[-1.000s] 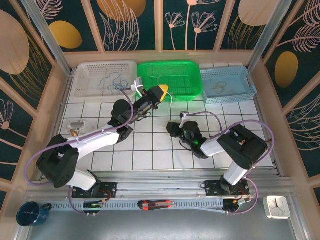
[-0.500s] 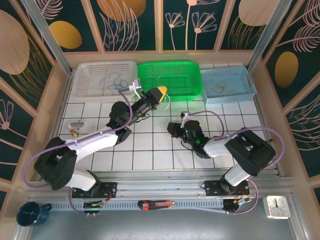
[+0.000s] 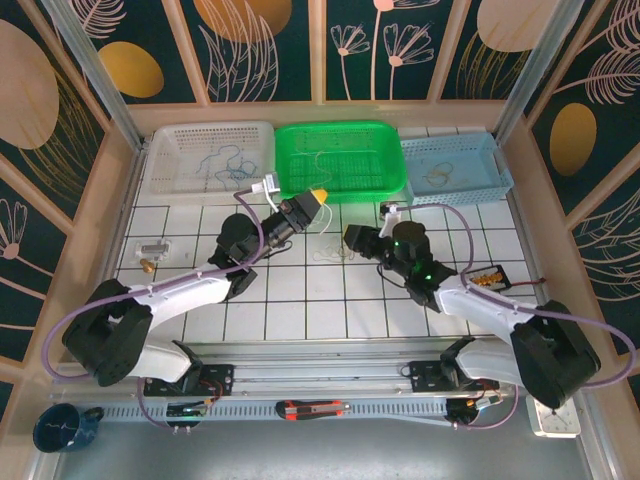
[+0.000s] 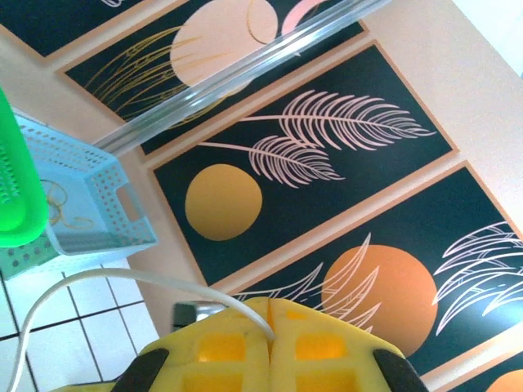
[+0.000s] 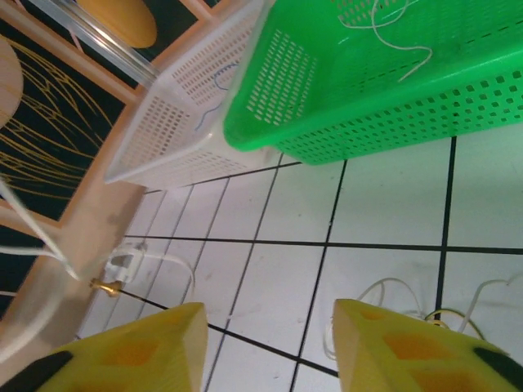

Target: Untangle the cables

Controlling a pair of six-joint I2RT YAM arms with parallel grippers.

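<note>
In the top view my left gripper [image 3: 319,194] hovers at the front edge of the green basket [image 3: 392,178]. It is shut on a thin whitish cable [image 4: 139,282] that arcs away to the left in the left wrist view. My right gripper [image 5: 265,343] is open well above the tiles, nothing between its fingers [image 5: 392,347]. A loose loop of whitish cable [image 5: 391,287] lies on the tiles beside its right finger, also seen in the top view as a cable loop [image 3: 330,251]. More thin cables lie in the baskets: blue [image 3: 225,160], whitish [image 5: 400,45], pale yellow [image 3: 437,176].
The white basket [image 3: 165,180], green basket and blue basket [image 3: 495,178] line the back edge. A small metal connector [image 3: 150,250] lies at the left of the table, and a small black part [image 3: 490,276] at the right. A box cutter [image 3: 312,408] rests on the front rail.
My right gripper has opened and its arm has swung out to the right, leaving the whitish loop on the tiles. My left gripper has drawn back slightly, still holding its cable.
</note>
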